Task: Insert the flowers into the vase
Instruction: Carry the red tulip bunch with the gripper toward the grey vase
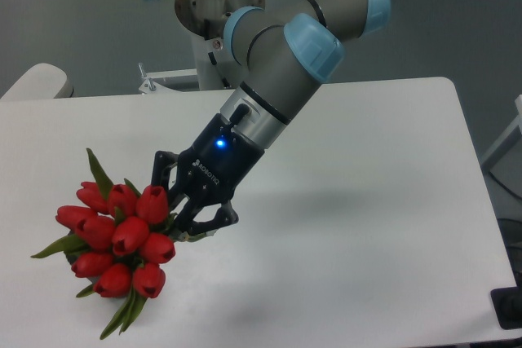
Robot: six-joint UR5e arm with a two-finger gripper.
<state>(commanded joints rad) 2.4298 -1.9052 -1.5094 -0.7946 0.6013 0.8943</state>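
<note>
Flowers [118, 234] near left held above table [367, 201] — light, soft, crushable, take by the stems not heads — gripper [189, 216] at their right side; vase not visible.

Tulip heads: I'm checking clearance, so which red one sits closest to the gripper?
The upper right tulip head of the flowers, right beside the gripper; the other heads lie further left or lower.

A white surface [383, 201] with rounded corners is seen against a grey-blue floor [81, 14]. A pale rounded furniture edge [37, 81] is noted at upper left. Even, soft lighting is observed.
</note>
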